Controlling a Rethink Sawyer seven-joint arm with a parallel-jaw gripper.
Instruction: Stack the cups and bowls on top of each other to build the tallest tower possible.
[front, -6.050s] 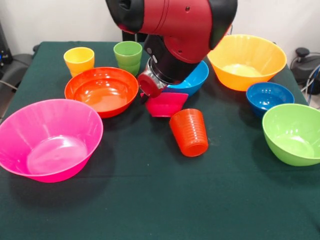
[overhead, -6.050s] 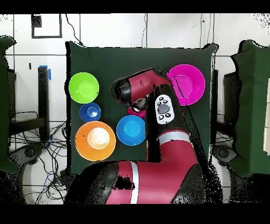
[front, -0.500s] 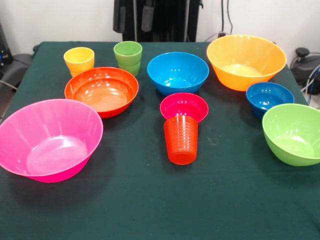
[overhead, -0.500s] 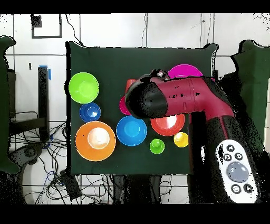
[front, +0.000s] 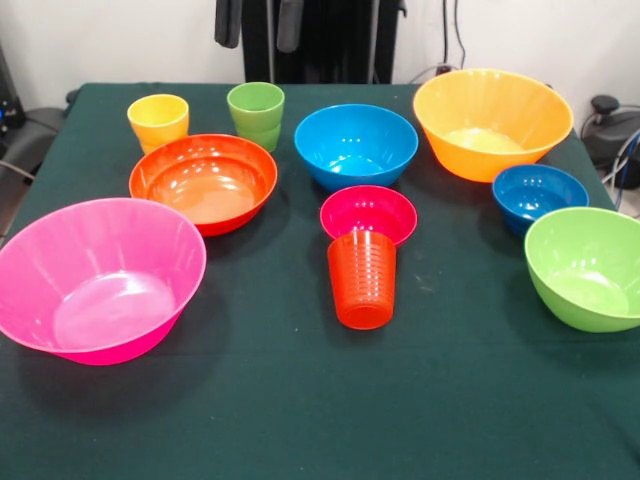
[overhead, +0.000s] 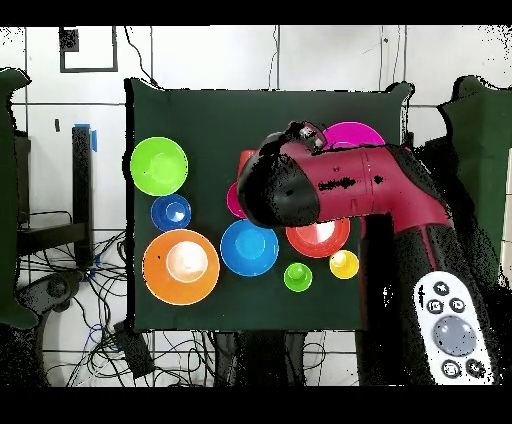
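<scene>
All the bowls and cups sit apart on the green cloth, none stacked. In the front view the large pink bowl (front: 100, 280) is near left, with the red-orange bowl (front: 203, 182), yellow cup (front: 158, 122) and green cup (front: 256, 115) behind it. The blue bowl (front: 356, 145) is at centre. The yellow-orange bowl (front: 492, 122), small dark blue bowl (front: 540, 195) and lime bowl (front: 590, 265) are at the right. The ribbed orange-red cup (front: 362, 280) touches the front of the magenta bowl (front: 368, 213). My gripper (front: 259, 22) hangs open and empty at the top edge.
In the overhead view my red arm (overhead: 330, 185) covers the table's middle and hides part of the pink bowl (overhead: 352, 133) and the red-orange bowl (overhead: 318, 238). The white panel with buttons is part of my arm. The green cloth (front: 300, 400) is bare near the front edge.
</scene>
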